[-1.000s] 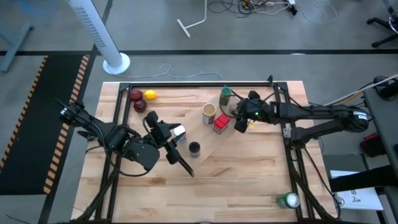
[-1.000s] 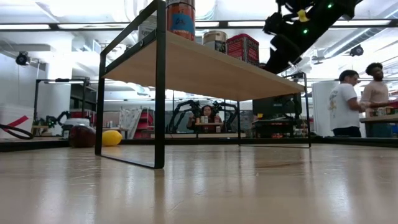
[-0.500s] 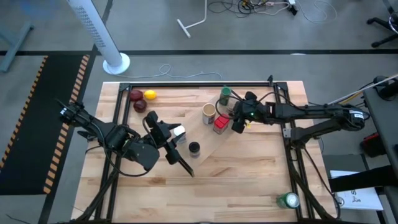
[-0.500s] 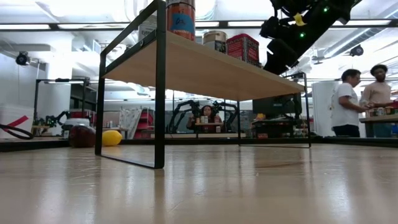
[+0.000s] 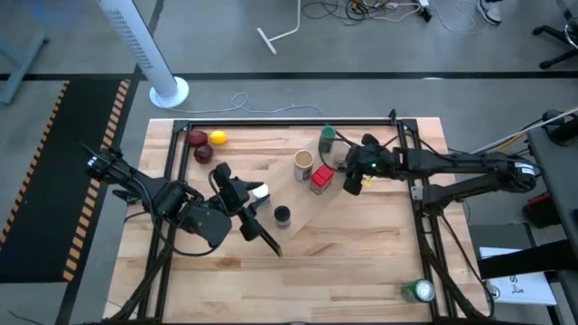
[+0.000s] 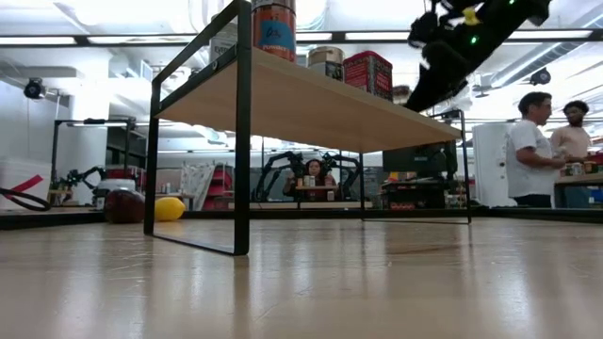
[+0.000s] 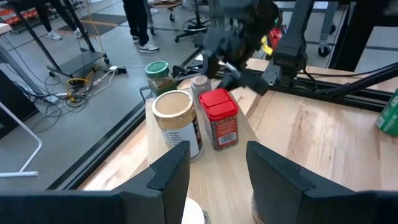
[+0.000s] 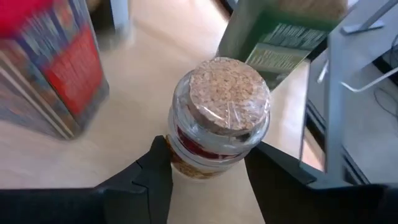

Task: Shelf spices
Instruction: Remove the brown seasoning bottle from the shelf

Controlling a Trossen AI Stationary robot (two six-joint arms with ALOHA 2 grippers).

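Note:
On the light-wood shelf [image 5: 312, 215] stand the green-lidded dark jar [image 5: 327, 138], tan cylinder [image 5: 303, 163], red box [image 5: 321, 179], black-capped jar [image 5: 282, 215] and white-capped jar [image 5: 260, 191]. My right gripper [image 8: 210, 150] reaches in from the right, just past the red box, and is still part open at the tiny grey-capped jar [image 8: 227, 118]. My left gripper [image 7: 217, 168] waits open at the shelf's near-left end. The white cap [image 7: 194, 216] shows low between its fingers, apart from them. My right gripper does not yet hold the tiny grey-capped jar, which stands at its fingertips. The fingers slant down from above and from the table's right. The jar stays upright beside the red box; the shelf's edge hides whether its bottom is on the plank.
Red and yellow fruit [image 5: 217, 138] lie at the table's far left. A green-and-white can [image 5: 418, 291] stands near the near right corner. The shelf's black end bars [image 6: 242, 132] rise off the tabletop. People [image 6: 532, 151] stand in the room beyond the table.
My right gripper dipped down and toward the table's left, close by the red box, then came back up and toward the right. The left arm kept still.

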